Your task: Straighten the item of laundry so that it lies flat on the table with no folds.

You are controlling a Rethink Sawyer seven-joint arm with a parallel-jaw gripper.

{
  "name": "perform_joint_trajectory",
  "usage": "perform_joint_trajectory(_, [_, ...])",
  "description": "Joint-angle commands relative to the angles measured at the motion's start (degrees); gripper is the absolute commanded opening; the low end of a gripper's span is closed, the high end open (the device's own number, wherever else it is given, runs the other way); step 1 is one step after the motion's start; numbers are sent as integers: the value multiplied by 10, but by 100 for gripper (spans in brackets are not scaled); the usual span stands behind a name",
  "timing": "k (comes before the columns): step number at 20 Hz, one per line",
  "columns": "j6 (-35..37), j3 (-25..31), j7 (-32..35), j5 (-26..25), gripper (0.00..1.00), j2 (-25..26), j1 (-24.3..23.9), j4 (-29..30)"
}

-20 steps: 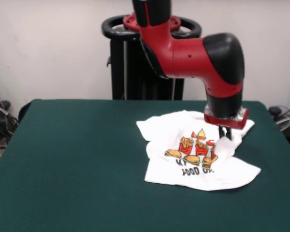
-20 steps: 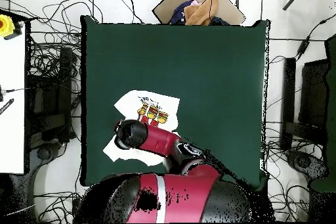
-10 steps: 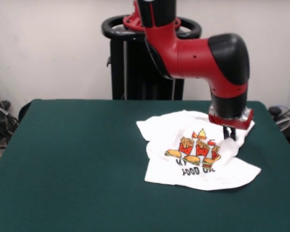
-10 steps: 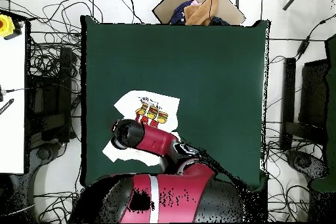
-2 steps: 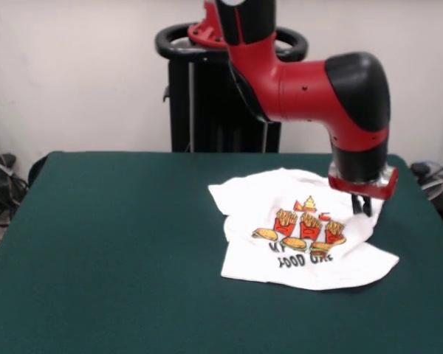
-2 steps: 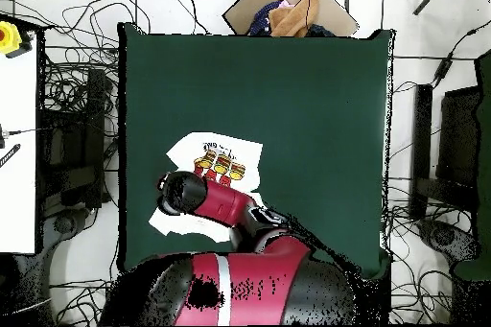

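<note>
The shirt (image 5: 304, 232) lies on the green table (image 5: 111, 243), on the picture's right side in the front view, nearer the far edge than the near one. The print faces up, burgers and fries with black text below, upright from this camera. It is not flat: the right side bunches into a fold by the sleeve and the bottom edge curls.

The gripper (image 5: 365, 206) hangs from the red arm (image 5: 310, 81) right at the shirt's right-hand edge, low, touching the cloth. Only dark finger stubs show under the wrist plate, but it is closed and appears to be clamped on fabric.

In the overhead view the arm covers much of the shirt (image 6: 219, 155); only the printed part and a white corner stick out. The gripper itself is hidden there under the wrist.

Judgement: the arm is at that edge because the cloth there needs drawing outward to spread it, likely a tug toward the table's side. The step is mid-way; the right fold is still being pulled out. Risk: dragging the whole shirt rather than stretching it, since nothing pins the other side.
</note>
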Motion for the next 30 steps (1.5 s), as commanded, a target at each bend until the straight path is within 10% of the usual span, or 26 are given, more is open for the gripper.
perform_joint_trajectory(1, [-19, 56, 158, 60, 0, 21, 24, -3])
perform_joint_trajectory(22, [-34, 57, 160, 97, 0, 12, 54, 16])
perform_joint_trajectory(30, [74, -59, 138, 88, 0, -33, 96, -20])
